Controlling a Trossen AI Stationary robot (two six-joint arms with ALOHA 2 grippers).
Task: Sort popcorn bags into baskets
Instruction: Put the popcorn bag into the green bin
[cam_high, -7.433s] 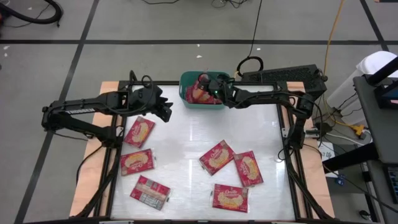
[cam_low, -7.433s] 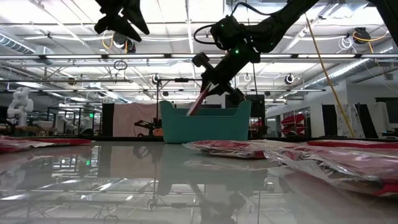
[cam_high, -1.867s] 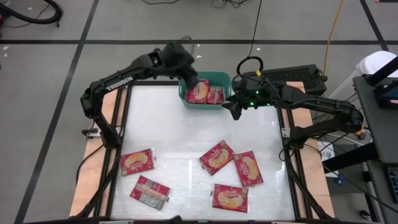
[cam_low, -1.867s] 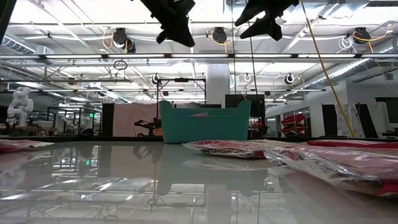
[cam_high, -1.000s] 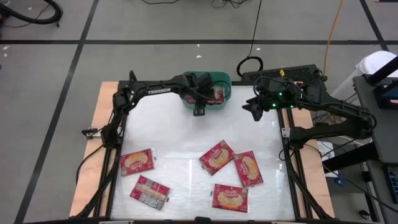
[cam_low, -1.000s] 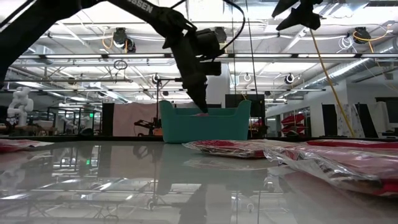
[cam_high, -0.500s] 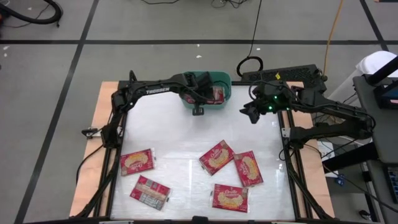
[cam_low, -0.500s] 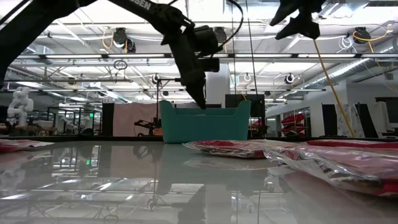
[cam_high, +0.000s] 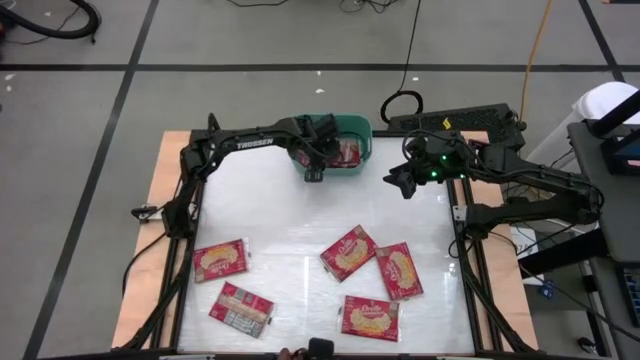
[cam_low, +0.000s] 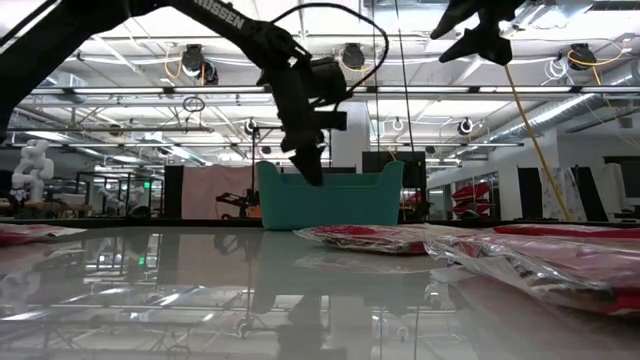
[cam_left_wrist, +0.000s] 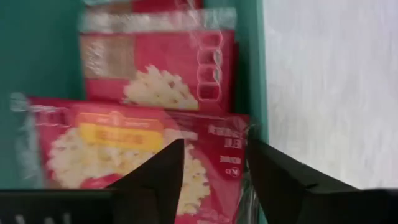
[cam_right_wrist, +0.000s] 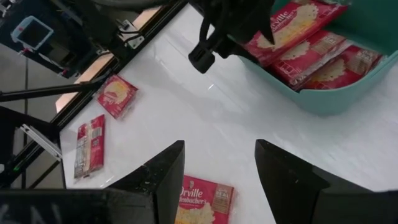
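Lowered, left end effector (cam_high: 313, 165) hovers spread above the basket (cam_high: 362, 131), bag (cam_left_wrist: 137, 158) released.

The left arm (cam_high: 240, 144) carries white lettering reading "TROSSEN". A popcorn bag (cam_right_wrist: 204, 198) on the counter reads "Orville Redenbacher's"; other print is illegible.

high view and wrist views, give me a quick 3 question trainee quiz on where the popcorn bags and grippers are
1. How many popcorn bags lie loose on the table?
2. True or false: the right gripper holds a bag.
3. The left gripper hangs over: A) the teal basket's near rim B) the table's centre C) the floor.

Key: 1. Five, one showing its printed back. 2. False; open, empty. 3. A.
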